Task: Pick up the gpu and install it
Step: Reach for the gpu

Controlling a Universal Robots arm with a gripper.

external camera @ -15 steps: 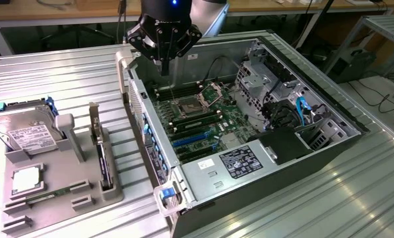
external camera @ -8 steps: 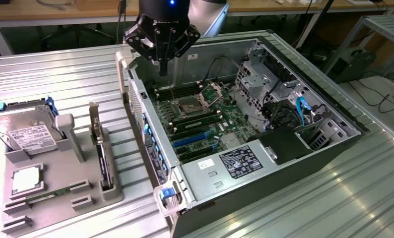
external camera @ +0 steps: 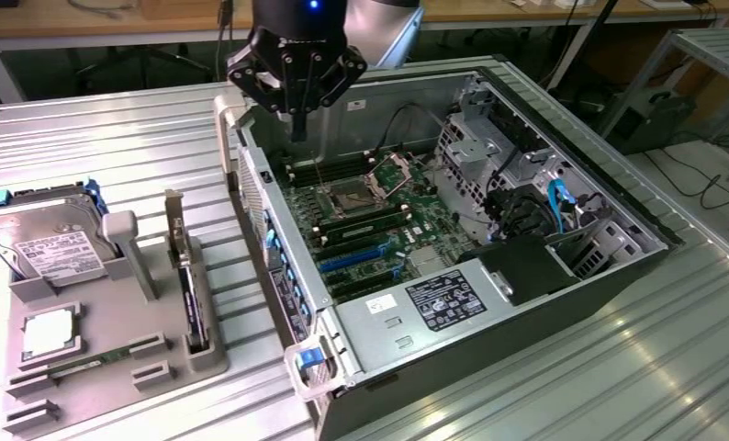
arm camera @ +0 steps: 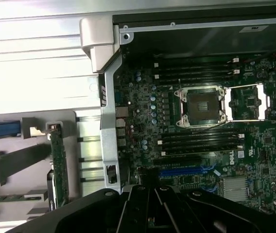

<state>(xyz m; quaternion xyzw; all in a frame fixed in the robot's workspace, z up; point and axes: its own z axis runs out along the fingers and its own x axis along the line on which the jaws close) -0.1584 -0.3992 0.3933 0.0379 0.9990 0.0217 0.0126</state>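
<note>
closed and empty, the gripper (external camera: 298,129) hangs over the open computer case (external camera: 548,349), above the motherboard (external camera: 426,207) near the memory slots. the gpu (external camera: 191,289) is well apart, toward the exterior view's left. it stands on its long edge in a slot of the grey holder (external camera: 95,303), probably so its upper edge is free for grasping. it looks thin and dark, with a silver bracket at one end.
</note>
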